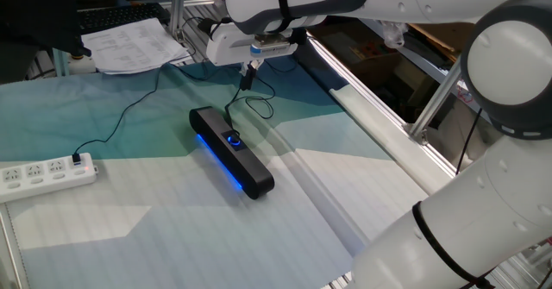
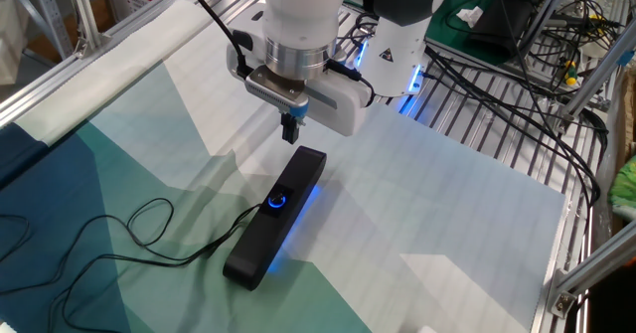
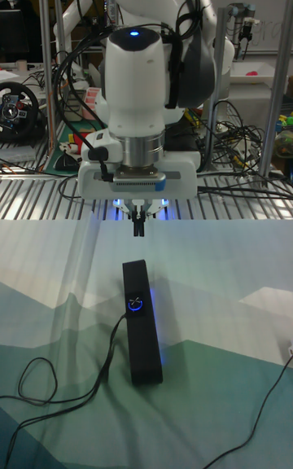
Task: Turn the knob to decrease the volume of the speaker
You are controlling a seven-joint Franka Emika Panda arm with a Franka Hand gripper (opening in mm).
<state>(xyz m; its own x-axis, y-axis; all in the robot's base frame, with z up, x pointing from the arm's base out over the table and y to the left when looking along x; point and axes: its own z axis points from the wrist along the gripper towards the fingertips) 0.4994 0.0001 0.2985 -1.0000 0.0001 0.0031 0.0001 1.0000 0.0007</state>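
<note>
The speaker (image 1: 231, 152) (image 2: 274, 220) (image 3: 141, 325) is a long black bar lying flat on the teal and white cloth, with a blue glow along one side. Its knob (image 1: 234, 138) (image 2: 277, 201) (image 3: 135, 303) is a small round dial ringed in blue on the bar's top face. My gripper (image 1: 247, 78) (image 2: 290, 130) (image 3: 138, 230) hangs in the air above the bar's far end, apart from the knob, fingers pointing down. The fingers are shut together with nothing between them.
A thin black cable (image 2: 139, 240) loops from the speaker across the cloth to a white power strip (image 1: 43, 176) at the left edge. Papers (image 1: 134, 46) lie at the back. Metal rails (image 1: 371, 108) border the table. Cables and gear (image 2: 517, 35) crowd the slatted side.
</note>
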